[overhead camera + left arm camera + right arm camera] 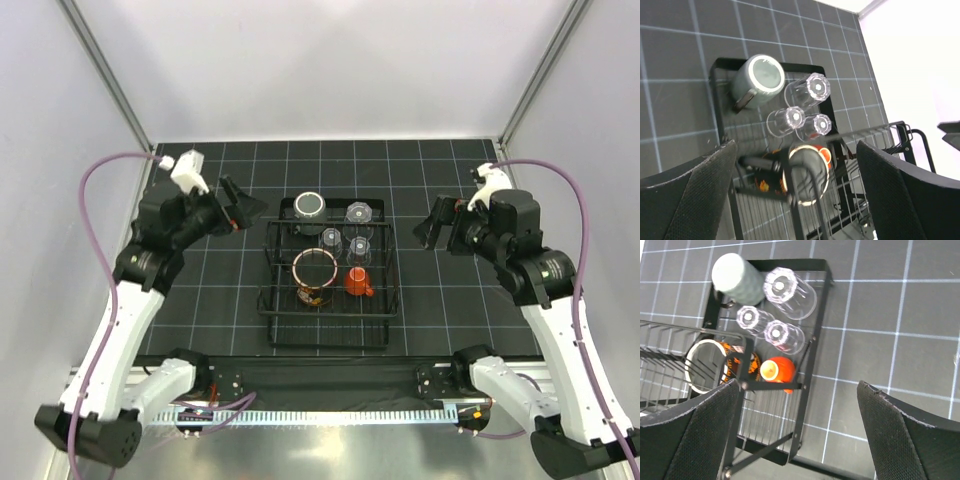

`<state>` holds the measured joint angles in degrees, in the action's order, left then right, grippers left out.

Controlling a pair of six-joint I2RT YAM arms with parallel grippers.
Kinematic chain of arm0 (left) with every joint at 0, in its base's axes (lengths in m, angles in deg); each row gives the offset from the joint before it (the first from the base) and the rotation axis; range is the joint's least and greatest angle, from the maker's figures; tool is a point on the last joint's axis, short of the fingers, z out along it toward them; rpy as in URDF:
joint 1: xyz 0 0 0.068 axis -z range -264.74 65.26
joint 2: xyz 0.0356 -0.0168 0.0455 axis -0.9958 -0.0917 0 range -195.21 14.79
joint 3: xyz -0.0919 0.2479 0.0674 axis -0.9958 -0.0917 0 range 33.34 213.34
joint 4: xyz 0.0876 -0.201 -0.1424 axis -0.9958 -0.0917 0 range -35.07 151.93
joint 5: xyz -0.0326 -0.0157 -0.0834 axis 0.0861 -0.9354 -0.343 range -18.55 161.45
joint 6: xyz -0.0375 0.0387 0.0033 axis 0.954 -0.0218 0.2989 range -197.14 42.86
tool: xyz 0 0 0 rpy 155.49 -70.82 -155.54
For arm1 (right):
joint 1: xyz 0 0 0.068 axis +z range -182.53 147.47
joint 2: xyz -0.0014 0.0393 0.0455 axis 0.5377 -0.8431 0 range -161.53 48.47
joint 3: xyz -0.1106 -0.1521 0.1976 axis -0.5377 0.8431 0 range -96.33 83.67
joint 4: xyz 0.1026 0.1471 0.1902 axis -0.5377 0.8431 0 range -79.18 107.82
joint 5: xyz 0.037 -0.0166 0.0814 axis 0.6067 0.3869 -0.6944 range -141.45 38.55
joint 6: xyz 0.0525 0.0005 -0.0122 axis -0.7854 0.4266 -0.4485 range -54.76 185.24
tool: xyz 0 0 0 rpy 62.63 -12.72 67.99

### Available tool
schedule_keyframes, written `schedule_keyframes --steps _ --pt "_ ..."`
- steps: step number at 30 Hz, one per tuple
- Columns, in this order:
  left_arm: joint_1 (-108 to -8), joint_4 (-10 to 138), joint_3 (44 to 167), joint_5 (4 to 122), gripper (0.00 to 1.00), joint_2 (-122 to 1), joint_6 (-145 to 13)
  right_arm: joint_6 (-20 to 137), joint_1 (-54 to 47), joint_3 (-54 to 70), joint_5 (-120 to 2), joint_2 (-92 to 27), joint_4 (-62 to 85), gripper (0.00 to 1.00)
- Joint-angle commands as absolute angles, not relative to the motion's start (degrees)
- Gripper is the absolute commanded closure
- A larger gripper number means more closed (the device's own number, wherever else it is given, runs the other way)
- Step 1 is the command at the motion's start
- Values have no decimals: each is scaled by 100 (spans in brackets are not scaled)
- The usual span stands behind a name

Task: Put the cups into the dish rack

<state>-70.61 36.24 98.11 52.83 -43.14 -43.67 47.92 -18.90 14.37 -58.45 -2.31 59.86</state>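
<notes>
**All six cups sit in the rack, both grippers spread and holding nothing**

The dish rack (330,325) stands in the middle of the black gridded table (450,300), between the two arms. Every cup is inside it, in its far half. The grey-green cup (309,208) is in the far left corner with its handle toward the left. A clear cup (359,214) stands in the far right corner, and two more clear cups (331,240) (359,249) stand close together just nearer than those. On the near side of them, the large mug (314,277) sits on the left, its pale rim and dark grey inside facing up. The small orange cup (357,281) is just to its right. Whether the orange cup is upright or tipped I cannot tell.

The left gripper (247,212) hangs in the air to the left of the rack's far end, and the right gripper (432,225) hangs to its right, both apart from the rack. In the wrist views the padded fingers (695,195) (905,435) stand wide apart with nothing between them.
</notes>
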Motion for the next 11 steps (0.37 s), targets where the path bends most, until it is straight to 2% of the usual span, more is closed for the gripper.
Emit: schedule_keyframes --steps 1,11 --pt "-7094 3469 9295 5914 0 -3612 -3909 4600 -1908 1651 -5347 48 6452 0" --pt "-7103 4092 7688 5046 0 -2179 -2855 4440 -1908 2996 -6012 1110 6049 0"
